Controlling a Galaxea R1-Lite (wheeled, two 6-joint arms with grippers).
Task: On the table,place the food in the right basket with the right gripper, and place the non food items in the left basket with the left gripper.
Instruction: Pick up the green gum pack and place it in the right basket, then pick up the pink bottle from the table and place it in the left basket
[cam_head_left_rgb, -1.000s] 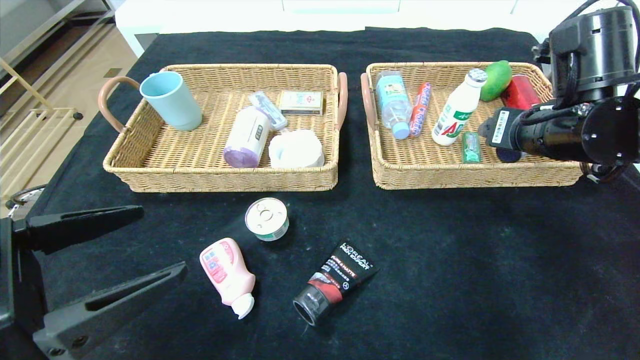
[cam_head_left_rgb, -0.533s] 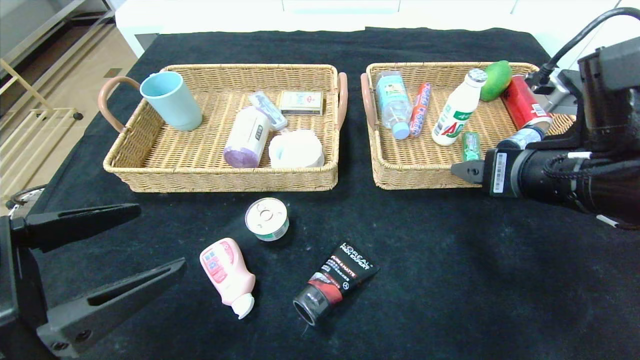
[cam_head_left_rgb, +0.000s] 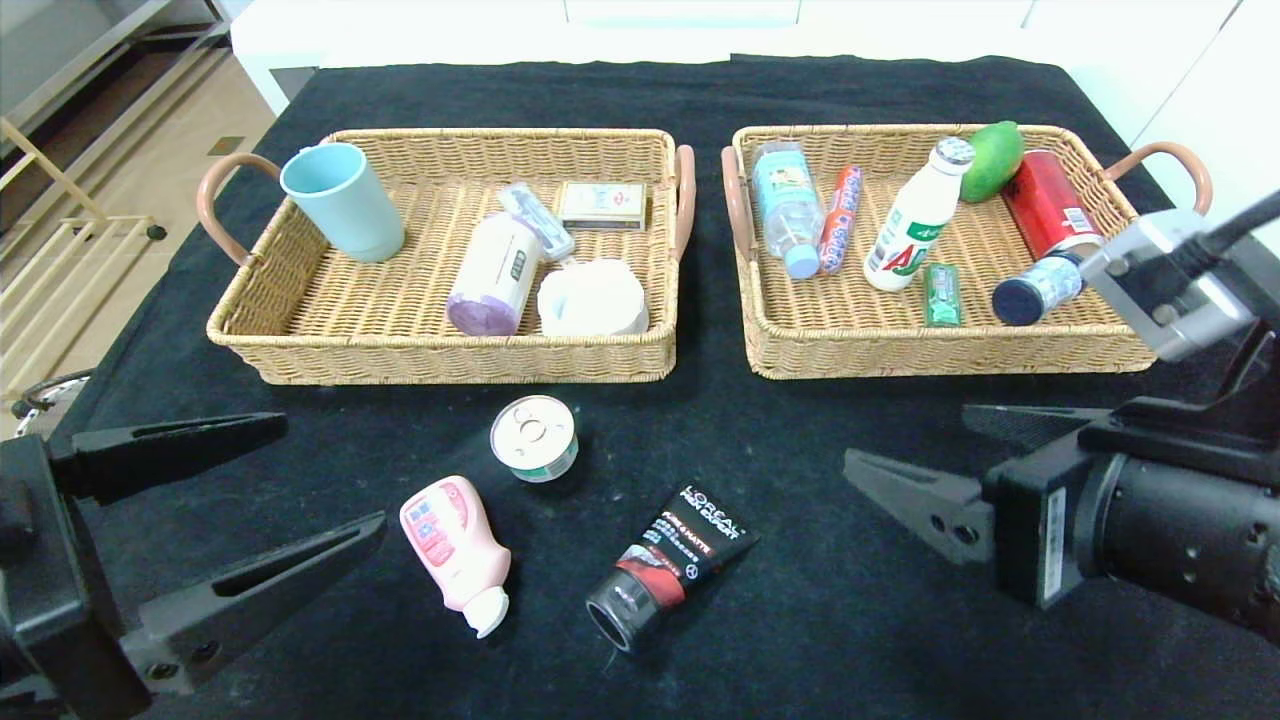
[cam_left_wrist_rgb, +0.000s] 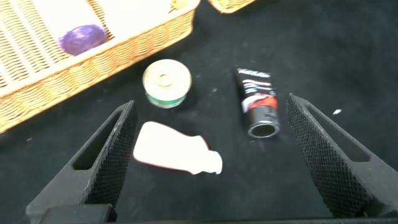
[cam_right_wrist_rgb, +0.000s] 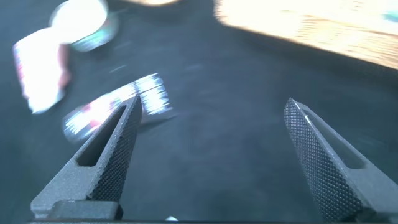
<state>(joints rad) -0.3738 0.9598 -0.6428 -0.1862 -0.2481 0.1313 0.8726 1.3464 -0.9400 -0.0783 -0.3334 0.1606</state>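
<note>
On the black table lie a round tin can (cam_head_left_rgb: 534, 437), a pink bottle (cam_head_left_rgb: 455, 553) on its side and a black L'Oreal tube (cam_head_left_rgb: 668, 563). All three show in the left wrist view: the can (cam_left_wrist_rgb: 166, 82), the bottle (cam_left_wrist_rgb: 174, 155), the tube (cam_left_wrist_rgb: 257, 101). My left gripper (cam_head_left_rgb: 300, 490) is open and empty at the near left, short of the pink bottle. My right gripper (cam_head_left_rgb: 920, 455) is open and empty over the table in front of the right basket (cam_head_left_rgb: 950, 350). The left basket (cam_head_left_rgb: 440, 355) stands behind the can.
The right basket holds bottles, a red can (cam_head_left_rgb: 1045, 203), a green mango (cam_head_left_rgb: 992, 160), a green pack and a small jar (cam_head_left_rgb: 1035, 290). The left basket holds a blue cup (cam_head_left_rgb: 343, 198), a roll, a white wad and a box.
My right gripper has drawn back out of the right basket and moved level toward the near table, empty. The small jar now lies uncovered in the basket. The left arm barely moved.
</note>
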